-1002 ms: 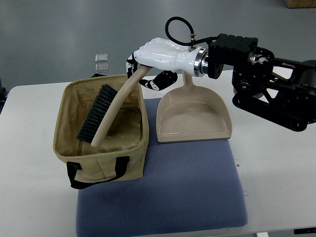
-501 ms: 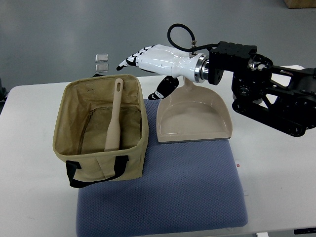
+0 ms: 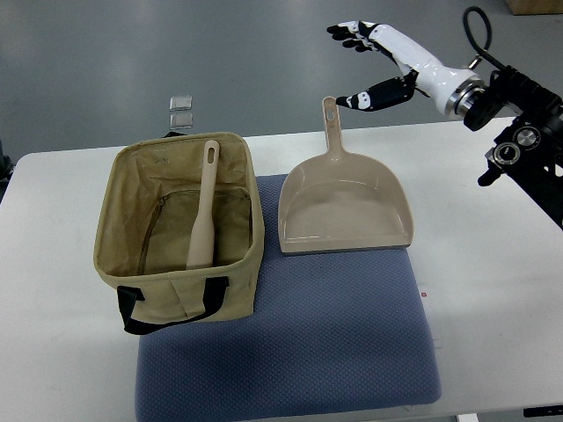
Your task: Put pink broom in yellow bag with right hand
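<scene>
Right hand is empty, fingers spread, now up past the far table edge at upper right, above and behind the dustpan handle tip. Half a second ago it hovered just past the bag's far right corner, over the dustpan handle; a second ago it was still gripping the broom handle with the brush head tilted into the bag. Arm has pulled back toward the right edge, so much less of the black forearm shows. Broom lies inside the yellow bag, same pose as half a second ago: handle end with its hang hole up against the far wall, wider end down on the bag floor toward the near side, bristles not visible from here. It reads more beige than pink. Bag sits open on the left part of the blue mat, black strap on the near face. Beige dustpan unmoved, flat on the mat just right of the bag, handle pointing away. Two small clear squares on the floor beyond the table. Left arm not visible.
</scene>
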Controlling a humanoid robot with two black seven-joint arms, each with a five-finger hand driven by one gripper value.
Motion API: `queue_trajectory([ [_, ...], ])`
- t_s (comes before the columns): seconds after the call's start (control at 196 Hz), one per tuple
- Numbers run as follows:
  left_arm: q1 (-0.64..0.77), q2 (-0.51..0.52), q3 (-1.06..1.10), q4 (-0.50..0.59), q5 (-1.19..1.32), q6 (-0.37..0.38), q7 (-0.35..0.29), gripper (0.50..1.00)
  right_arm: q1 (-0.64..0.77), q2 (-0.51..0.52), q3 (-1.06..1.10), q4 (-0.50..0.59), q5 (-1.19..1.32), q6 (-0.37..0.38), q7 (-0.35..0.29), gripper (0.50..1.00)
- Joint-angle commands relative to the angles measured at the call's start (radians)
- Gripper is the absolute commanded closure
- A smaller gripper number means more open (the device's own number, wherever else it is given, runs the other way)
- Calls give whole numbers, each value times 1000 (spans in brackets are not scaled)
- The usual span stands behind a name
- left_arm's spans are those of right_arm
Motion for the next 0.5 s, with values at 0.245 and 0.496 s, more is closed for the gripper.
queue_trajectory([
  [0.245, 0, 0, 0, 0, 1, 0, 0, 500, -119, -10, 141, -204, 538, -72, 18, 640],
  [0.496, 0, 0, 0, 0, -1, 0, 0, 500, -177, -10, 191, -279, 744, -58, 62, 599],
])
